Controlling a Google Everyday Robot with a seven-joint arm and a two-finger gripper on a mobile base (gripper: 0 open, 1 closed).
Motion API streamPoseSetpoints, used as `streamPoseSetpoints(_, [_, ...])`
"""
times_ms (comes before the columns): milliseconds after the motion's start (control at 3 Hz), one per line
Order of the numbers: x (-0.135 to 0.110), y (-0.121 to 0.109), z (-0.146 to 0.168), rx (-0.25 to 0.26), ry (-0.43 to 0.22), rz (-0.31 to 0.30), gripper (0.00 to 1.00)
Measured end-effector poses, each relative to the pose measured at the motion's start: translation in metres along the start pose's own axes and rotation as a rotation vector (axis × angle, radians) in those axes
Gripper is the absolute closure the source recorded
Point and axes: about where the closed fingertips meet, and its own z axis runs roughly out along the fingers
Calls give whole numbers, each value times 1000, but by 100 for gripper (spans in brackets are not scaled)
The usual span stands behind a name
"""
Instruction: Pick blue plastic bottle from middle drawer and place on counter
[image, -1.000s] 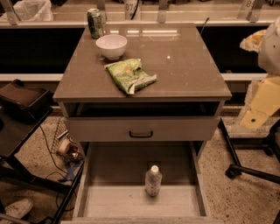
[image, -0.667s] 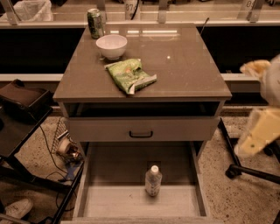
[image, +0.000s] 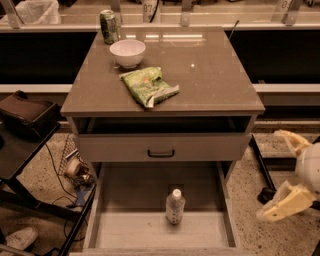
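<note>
The blue plastic bottle, clear with a white cap, stands upright on the pale floor of the open middle drawer. The counter is the glossy grey-brown top of the cabinet. My gripper is at the far right, beside the cabinet at drawer height and well clear of the bottle. Its two pale fingers are spread apart and hold nothing.
On the counter stand a green soda can, a white bowl and a green snack bag. A grey drawer front with a dark handle sits above the open drawer. A dark stand and cables are at the left, chair legs at the right.
My gripper has moved down the right side, from counter height to drawer height. The bottle and the things on the counter have not moved.
</note>
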Motion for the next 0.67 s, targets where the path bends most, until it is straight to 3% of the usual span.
streamPoseSetpoints(333, [16, 18, 26, -5, -176, 53, 0])
streamPoseSetpoints(667, [18, 34, 58, -37, -326, -18, 0])
